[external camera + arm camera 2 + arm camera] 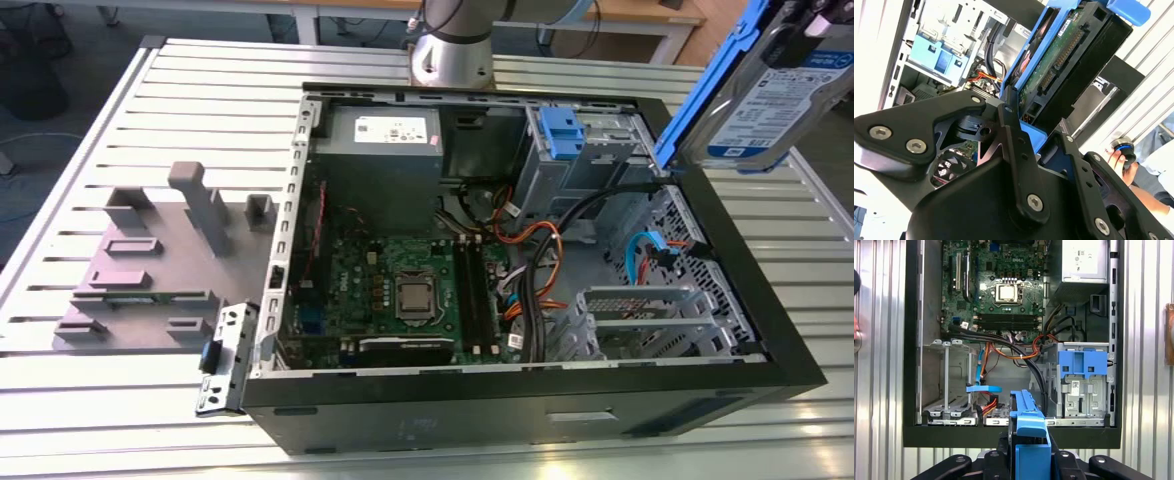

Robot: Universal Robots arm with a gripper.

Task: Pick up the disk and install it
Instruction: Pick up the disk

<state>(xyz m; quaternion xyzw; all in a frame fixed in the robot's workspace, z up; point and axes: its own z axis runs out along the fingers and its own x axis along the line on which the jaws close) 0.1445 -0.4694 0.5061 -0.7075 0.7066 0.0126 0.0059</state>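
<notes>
The disk (778,92), a silver hard drive with a white-and-blue label in a blue carrier bracket, hangs tilted in the air above the far corner of the open computer case (747,300), at the exterior view's right. My gripper (1040,136) is shut on it, its black fingers (1013,131) clamping the blue carrier. In the second wrist view the disk's green circuit board and connector (1060,56) face the camera. In the first wrist view the carrier's blue edge (1028,427) stands between my fingers, over the case's near wall.
Inside the case are the grey drive cage with its blue latch (561,130) (1082,371), the power supply (387,135), the motherboard (407,290) and loose cables (1014,347). A grey fixture block (147,262) sits on the slatted table. A person's hand (1119,157) is beside the case.
</notes>
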